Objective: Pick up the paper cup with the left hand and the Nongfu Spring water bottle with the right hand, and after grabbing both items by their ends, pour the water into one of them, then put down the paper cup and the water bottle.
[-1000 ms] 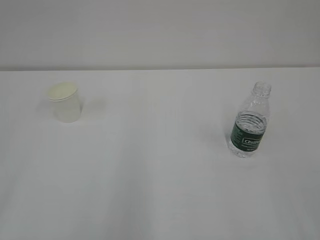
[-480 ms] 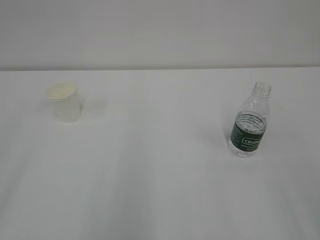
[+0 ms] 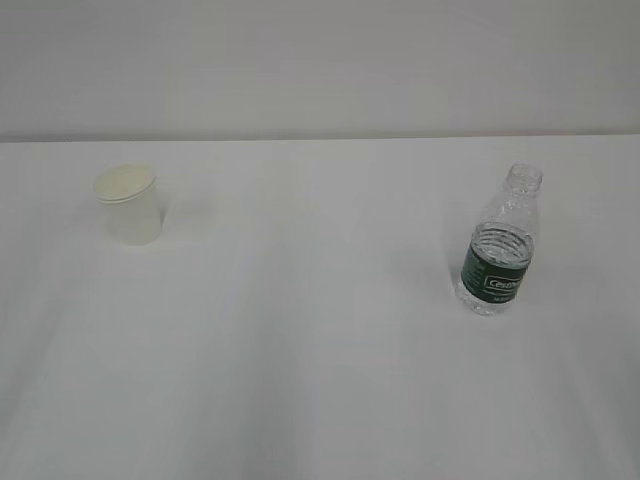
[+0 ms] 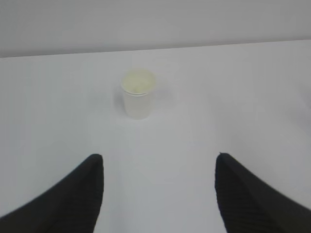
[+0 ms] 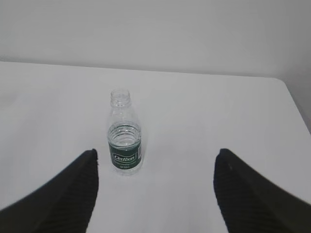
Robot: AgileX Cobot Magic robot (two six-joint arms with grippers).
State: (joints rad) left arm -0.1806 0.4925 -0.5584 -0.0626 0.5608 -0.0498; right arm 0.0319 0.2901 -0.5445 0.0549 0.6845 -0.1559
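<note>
The white paper cup (image 3: 130,204) stands upright at the left of the white table; the left wrist view has the same cup (image 4: 138,93) well ahead of my left gripper (image 4: 159,158), which is open and empty. The clear water bottle (image 3: 499,243), green-labelled and capless, stands upright at the right with water reaching about the top of its label. In the right wrist view the bottle (image 5: 124,133) is ahead and left of centre of my right gripper (image 5: 155,153), open and empty. Neither arm shows in the exterior view.
The white table (image 3: 320,330) stretches between cup and bottle, about 370 pixels apart. Its far edge meets a pale wall (image 3: 320,60). The table's right edge (image 5: 293,99) shows in the right wrist view.
</note>
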